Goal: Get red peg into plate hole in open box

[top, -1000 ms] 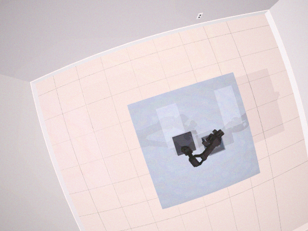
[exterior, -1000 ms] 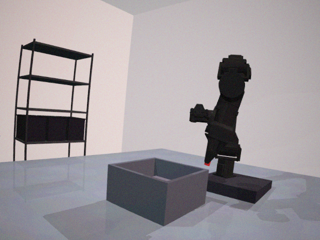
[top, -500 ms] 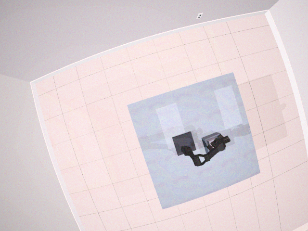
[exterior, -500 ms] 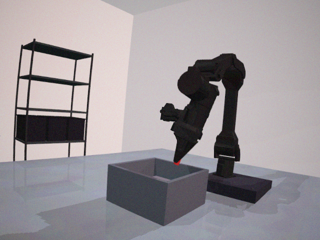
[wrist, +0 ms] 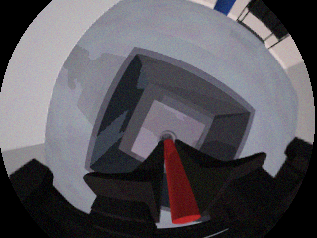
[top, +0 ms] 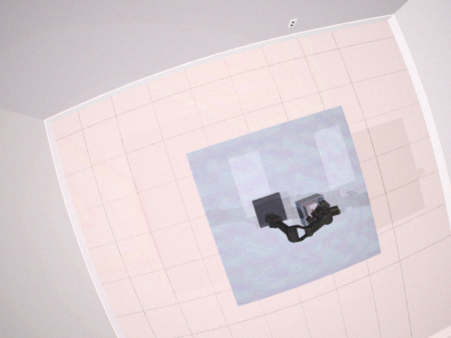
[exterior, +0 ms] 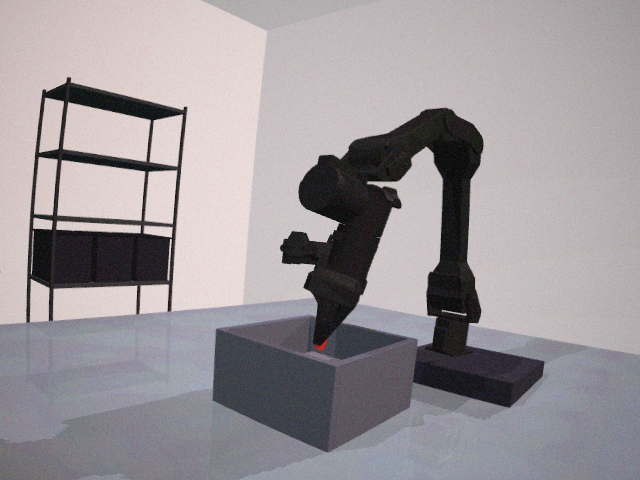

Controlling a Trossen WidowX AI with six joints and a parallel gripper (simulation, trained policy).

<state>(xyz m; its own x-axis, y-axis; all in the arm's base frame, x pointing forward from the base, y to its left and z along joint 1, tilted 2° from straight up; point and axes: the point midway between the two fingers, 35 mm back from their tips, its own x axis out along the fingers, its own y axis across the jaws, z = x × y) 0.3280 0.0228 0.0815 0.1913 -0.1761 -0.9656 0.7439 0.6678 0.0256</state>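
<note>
1. The task's thing is a slim, smooth, plain red peg [top: 313, 210] [exterior: 320, 347] [wrist: 181, 188] with a flat, round end face. That face shows bright at the lower border of the wrist view, and the shaft appears to narrow towards its far end.
2. The black parallel-jaw gripper [top: 312, 214] [exterior: 321, 341] [wrist: 168, 143] has its jaws clamped on the peg, with a dark finger on either side of the shaft.
3. The peg is over the opening of the grey, square-walled, open box [top: 309, 199] [exterior: 273, 377] [wrist: 183, 81]. In the exterior view, only a short red end shows beneath the fingertips, partly behind the near rim. Its full tilt is hard to judge.
4. On the box floor lies a pale, square plate [top: 309, 206] [exterior: 321, 355] [wrist: 149, 126] with a round, ringed hole [wrist: 163, 133]. In the wrist view the peg's far end lines up close to this hole; whether it enters cannot be told. The peg is not fully in, as much of its shaft shows above the plate.
5. On the pale blue, glossy bench [top: 291, 265] [exterior: 129, 428] [wrist: 198, 30], seen from the top, the box stands nearer the right edge than the left, well apart from all four corners. The dark, square base plate [top: 278, 201] [exterior: 524, 382] lies between it and the left edge.

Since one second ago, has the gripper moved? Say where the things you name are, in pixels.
Yes; in the exterior view, the gripper [exterior: 320, 342] [wrist: 168, 143] went from beside the open box [exterior: 374, 397] [wrist: 96, 141] to inside its rim.
</note>
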